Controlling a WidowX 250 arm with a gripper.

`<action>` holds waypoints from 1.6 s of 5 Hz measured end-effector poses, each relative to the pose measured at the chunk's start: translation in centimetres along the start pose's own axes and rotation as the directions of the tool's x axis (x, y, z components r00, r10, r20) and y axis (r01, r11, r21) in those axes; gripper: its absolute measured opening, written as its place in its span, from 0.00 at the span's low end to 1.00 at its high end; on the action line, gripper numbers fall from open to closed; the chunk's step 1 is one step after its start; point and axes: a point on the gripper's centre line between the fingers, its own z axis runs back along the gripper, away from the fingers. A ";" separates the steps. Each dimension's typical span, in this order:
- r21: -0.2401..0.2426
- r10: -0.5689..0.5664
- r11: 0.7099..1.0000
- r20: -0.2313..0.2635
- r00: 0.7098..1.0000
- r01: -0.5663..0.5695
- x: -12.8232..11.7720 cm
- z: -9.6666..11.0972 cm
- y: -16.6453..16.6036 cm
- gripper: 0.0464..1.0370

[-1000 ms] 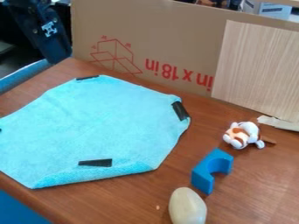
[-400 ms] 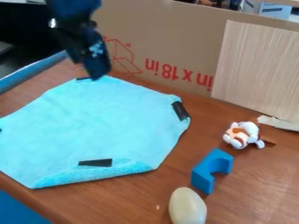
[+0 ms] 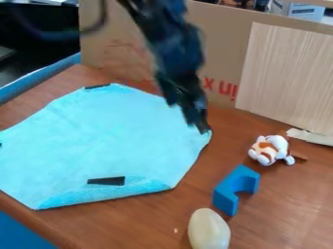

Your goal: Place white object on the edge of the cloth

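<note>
My black gripper (image 3: 197,121) hangs over the right corner of the cloth, coming down from the top edge; it is blurred, and how its jaws stand is unclear. The light blue cloth (image 3: 104,141) lies spread on the left and middle of the table, its front edge folded over. A smooth off-white, egg-shaped object (image 3: 209,230) rests on the wood at the bottom, right of the cloth and apart from it. The gripper is above and well behind this object.
A blue arch-shaped block (image 3: 227,193) stands behind the white object. Farther back on the right lies a white and orange plush toy (image 3: 270,150). Cardboard (image 3: 221,48) and a wooden panel (image 3: 286,78) wall off the table's (image 3: 292,204) back side.
From the upper left, the arm has swung right and downward, bringing the gripper over the cloth's right corner. The cloth and the objects have stayed in place.
</note>
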 end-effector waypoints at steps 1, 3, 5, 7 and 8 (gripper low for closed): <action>-0.012 -0.050 0.999 0.020 0.999 0.050 3.0 -4.8 -1.3 0.96; 0.003 -0.015 1.000 0.068 0.998 0.015 8.7 -8.2 -2.5 0.96; -0.003 -0.019 1.000 0.108 0.994 0.019 10.9 -7.4 -3.9 0.96; 0.027 -0.023 0.999 0.057 0.998 0.022 9.9 -9.2 -3.9 0.96; 0.033 -0.010 0.999 0.008 1.000 0.010 8.9 -10.6 -3.7 0.96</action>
